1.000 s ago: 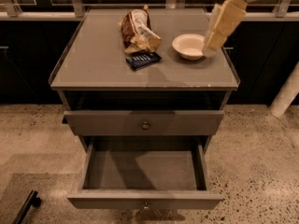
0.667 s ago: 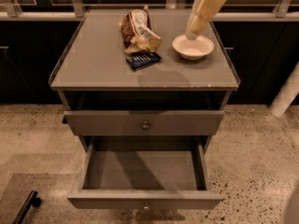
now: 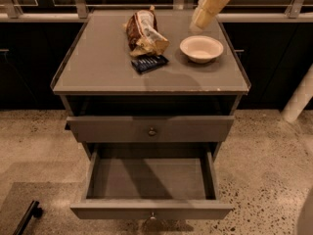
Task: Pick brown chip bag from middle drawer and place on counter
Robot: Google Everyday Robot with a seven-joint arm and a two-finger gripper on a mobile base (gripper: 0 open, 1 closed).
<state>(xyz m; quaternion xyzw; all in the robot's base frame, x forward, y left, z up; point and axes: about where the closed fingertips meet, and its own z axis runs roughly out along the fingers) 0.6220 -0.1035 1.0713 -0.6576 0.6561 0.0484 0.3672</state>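
Note:
The brown chip bag (image 3: 144, 33) lies on the counter (image 3: 98, 67) at the back middle, crumpled, with cream patches. My gripper (image 3: 199, 21) hangs from the cream arm at the top right, just above the far rim of a white bowl (image 3: 201, 48) and right of the bag, holding nothing that I can see. The middle drawer (image 3: 151, 179) is pulled out wide at the bottom of the view and its inside is bare; its knob shows at the front edge.
A small flat dark-blue packet (image 3: 149, 63) lies just in front of the bag. The drawer above (image 3: 152, 129), with a round knob, is shut. A white post (image 3: 299, 99) stands at the right on the speckled floor.
The arm has swung left from beside the bowl and risen toward the top of the view. The bag, packet, bowl and drawers have not moved.

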